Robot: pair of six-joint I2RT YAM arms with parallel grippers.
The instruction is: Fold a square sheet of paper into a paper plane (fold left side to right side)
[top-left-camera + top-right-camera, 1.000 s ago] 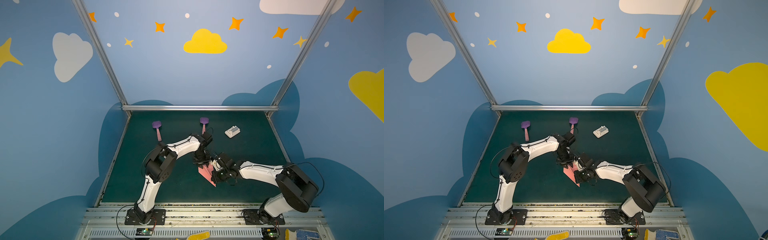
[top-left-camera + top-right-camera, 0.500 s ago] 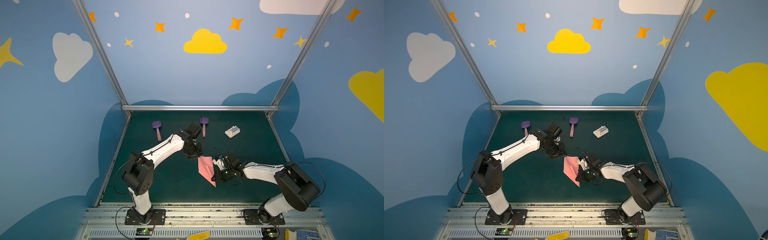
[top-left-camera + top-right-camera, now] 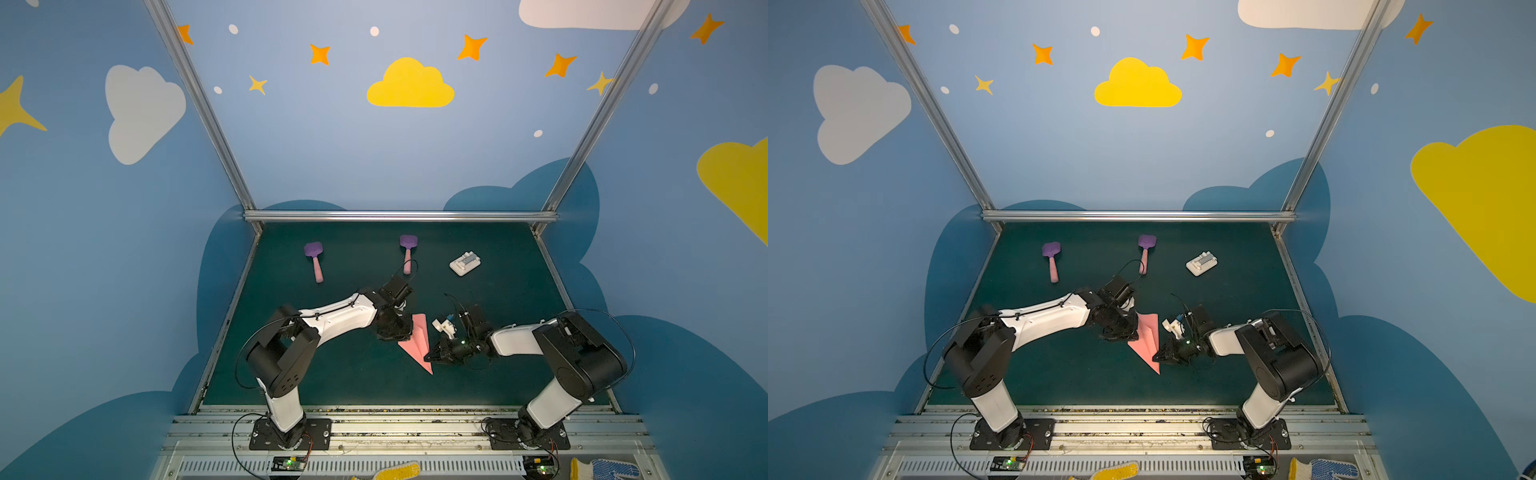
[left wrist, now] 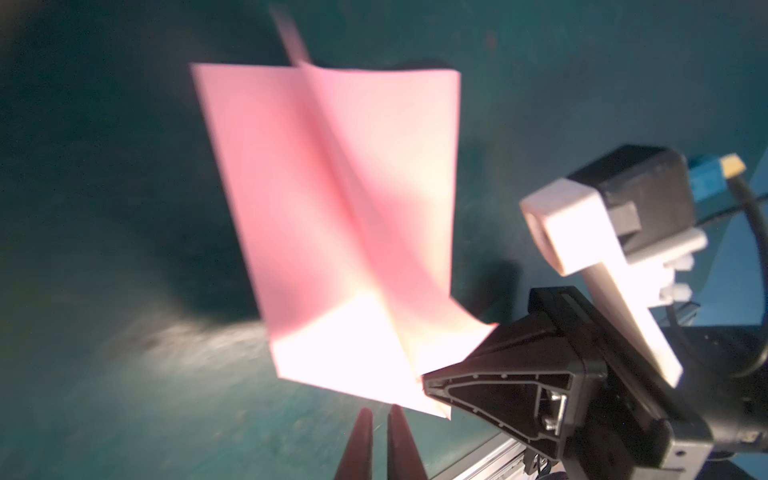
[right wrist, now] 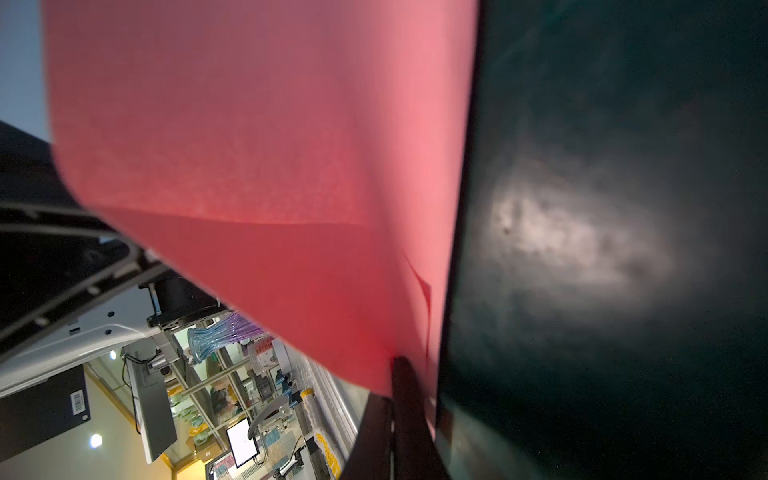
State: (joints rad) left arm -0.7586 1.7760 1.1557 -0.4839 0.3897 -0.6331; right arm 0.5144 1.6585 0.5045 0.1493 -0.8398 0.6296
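Observation:
The square sheet of paper is folded into a salmon-pink paper plane (image 3: 419,343) (image 3: 1148,341), on the green mat with its point toward the front rail. My right gripper (image 3: 433,358) (image 3: 1158,356) is shut on the plane's right edge near the point. The right wrist view shows pink paper (image 5: 270,166) pinched at the fingertips (image 5: 409,374). My left gripper (image 3: 401,334) (image 3: 1128,332) is at the plane's left edge. In the left wrist view its fingertips (image 4: 365,419) are drawn together with nothing between them, just short of the paper (image 4: 332,208).
Two purple spatulas with pink handles (image 3: 314,259) (image 3: 407,254) lie at the back of the mat (image 3: 332,374). A small white block (image 3: 465,263) sits at the back right. A metal rail (image 3: 395,409) runs along the front edge.
My left arm pulled away toward the back left, then came back to the paper's left edge, and its jaws closed. The right gripper kept its hold on the paper.

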